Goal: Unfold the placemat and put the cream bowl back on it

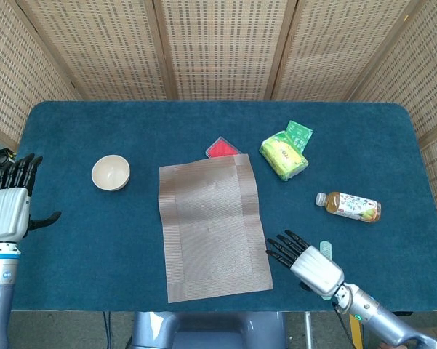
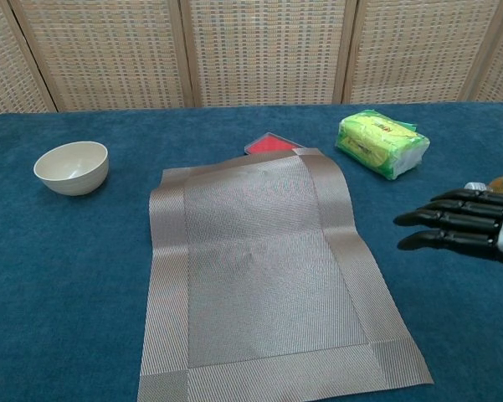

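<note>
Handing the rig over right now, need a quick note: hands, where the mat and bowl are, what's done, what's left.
Left hand: open, empty, at the table's left edge, clear of everything.
Right hand: open, empty, fingers extended, just right of the mat's near end, not touching it.
Grey-brown woven placemat: lies unfolded at table centre; its far edge rides up over a red flat object.
Cream ceramic bowl: upright on the blue cloth, left of the mat, apart from it.
Done: unfolding.
Left: pick up the bowl, probably with the left hand, and set it on the mat.
</note>
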